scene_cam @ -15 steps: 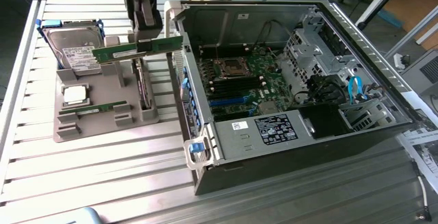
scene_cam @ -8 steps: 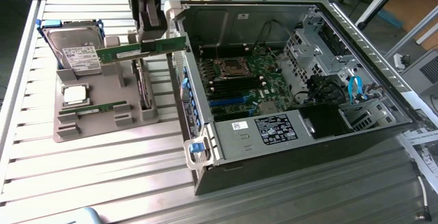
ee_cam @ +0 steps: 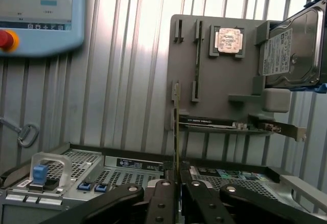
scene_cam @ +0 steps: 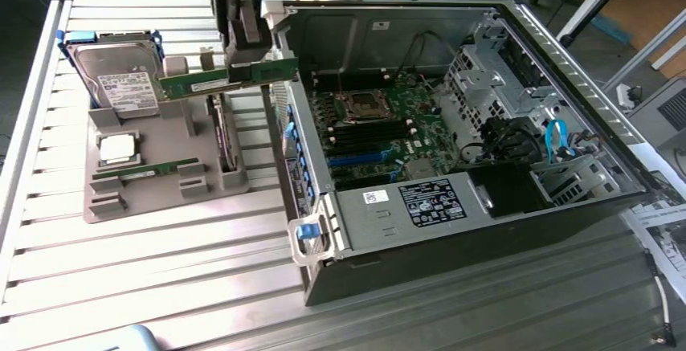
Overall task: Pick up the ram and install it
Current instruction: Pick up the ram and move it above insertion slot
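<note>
My gripper [scene_cam: 244, 63] is shut on the ram [scene_cam: 204, 83], a slim green stick held level in the air above the grey parts holder [scene_cam: 161, 198], just outside the open computer case's [scene_cam: 429, 206] wall. In the wrist view the ram [ee_cam: 177, 127] stands edge-on between my fingers [ee_cam: 162, 193], gripper [ee_cam: 177, 185]. A second stick like it [scene_cam: 144, 171] lies in a slot of the holder. Inside the case, the motherboard [scene_cam: 397, 138] shows its long memory slots beside the CPU socket.
On the holder [ee_cam: 219, 81] sit a hard drive [scene_cam: 118, 78], a square silver CPU [scene_cam: 118, 148] and an upright expansion card [scene_cam: 220, 138]. A teach pendant [ee_cam: 41, 9] lies on the slatted table. The case holds drive cages and blue cables [scene_cam: 555, 138].
</note>
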`<state>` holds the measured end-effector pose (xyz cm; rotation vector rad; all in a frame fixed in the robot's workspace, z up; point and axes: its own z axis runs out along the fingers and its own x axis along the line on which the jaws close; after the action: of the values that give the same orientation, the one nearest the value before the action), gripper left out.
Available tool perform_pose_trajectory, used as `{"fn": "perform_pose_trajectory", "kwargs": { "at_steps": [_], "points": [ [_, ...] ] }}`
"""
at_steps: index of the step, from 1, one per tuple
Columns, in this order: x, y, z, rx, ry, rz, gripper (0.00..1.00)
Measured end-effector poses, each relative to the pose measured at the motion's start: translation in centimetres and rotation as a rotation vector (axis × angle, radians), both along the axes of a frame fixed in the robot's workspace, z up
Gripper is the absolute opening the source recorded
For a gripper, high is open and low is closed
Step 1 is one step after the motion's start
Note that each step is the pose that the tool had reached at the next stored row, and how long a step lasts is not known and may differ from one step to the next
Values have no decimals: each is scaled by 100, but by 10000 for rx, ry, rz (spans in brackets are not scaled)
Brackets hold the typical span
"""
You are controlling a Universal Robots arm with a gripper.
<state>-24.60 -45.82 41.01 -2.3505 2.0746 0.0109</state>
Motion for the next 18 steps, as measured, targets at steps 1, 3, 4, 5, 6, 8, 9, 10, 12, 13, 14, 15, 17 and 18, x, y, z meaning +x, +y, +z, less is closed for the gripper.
{"fn": "perform_pose_trajectory", "kwargs": {
  "at_steps": [1,3,4,5,6,8,9,10,12,13,14,15,17,18],
  "points": [
    [9,0,-2,1,-1,0,14],
    [27,0,-5,0,0,0,14],
    [35,0,-6,0,0,0,14],
    [42,0,-8,0,0,0,14],
    [50,0,-9,0,0,0,14],
    [64,0,-12,0,0,0,14],
    [73,0,-13,0,0,0,14],
    [79,0,-15,0,0,0,14],
    [92,0,-17,0,-1,0,14],
    [99,0,-19,0,-1,0,14],
    [105,0,-20,0,0,0,14],
    [111,0,-21,1,0,0,14],
    [127,0,-24,1,-1,0,14],
    [133,0,-25,1,-1,0,14]
  ]
}}
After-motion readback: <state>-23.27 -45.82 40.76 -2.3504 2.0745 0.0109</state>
